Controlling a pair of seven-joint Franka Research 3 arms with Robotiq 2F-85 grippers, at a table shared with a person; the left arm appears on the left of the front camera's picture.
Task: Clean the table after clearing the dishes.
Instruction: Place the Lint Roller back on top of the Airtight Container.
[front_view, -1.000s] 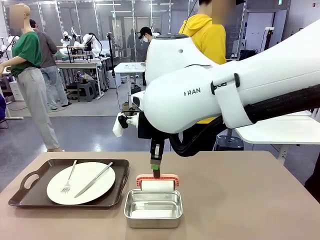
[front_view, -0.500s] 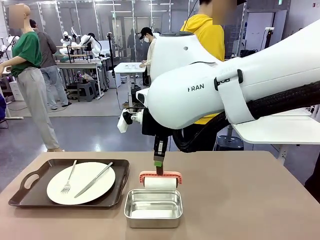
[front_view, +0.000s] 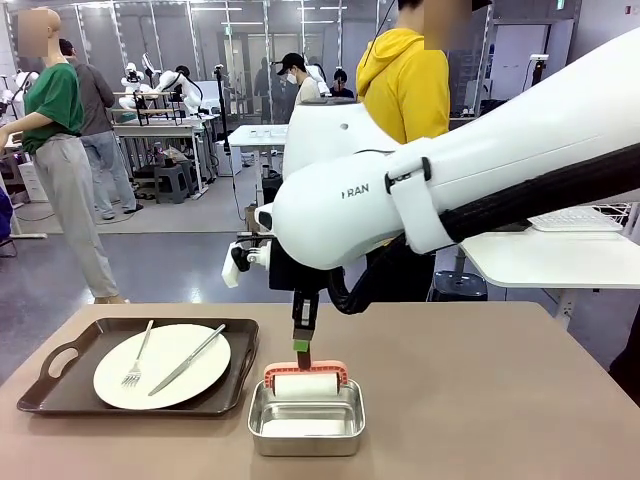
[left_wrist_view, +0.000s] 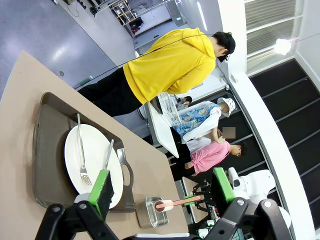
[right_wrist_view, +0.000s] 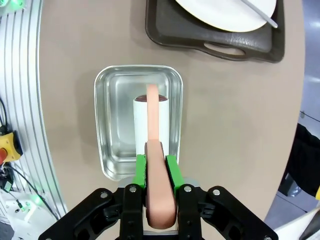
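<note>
Right pincer (right_wrist_view: 156, 165) is clamped on the pink handle of a lint roller (right_wrist_view: 141, 125), with the white roll down over the little steel pan (right_wrist_view: 115, 95) mid-tabletop (front_view: 480, 400). Left pincer (left_wrist_view: 162, 186) has its fingers wide apart, nothing in it. Plate (front_view: 110, 385) with fork (front_view: 137, 360) and knife (front_view: 190, 358) sits on the brown tray (front_view: 55, 385), just left of the pan.

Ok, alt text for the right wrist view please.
The right hand grips a pink-handled lint roller, its white roll over a steel pan on the beige table. A dark tray with a white plate sits beyond.
</note>
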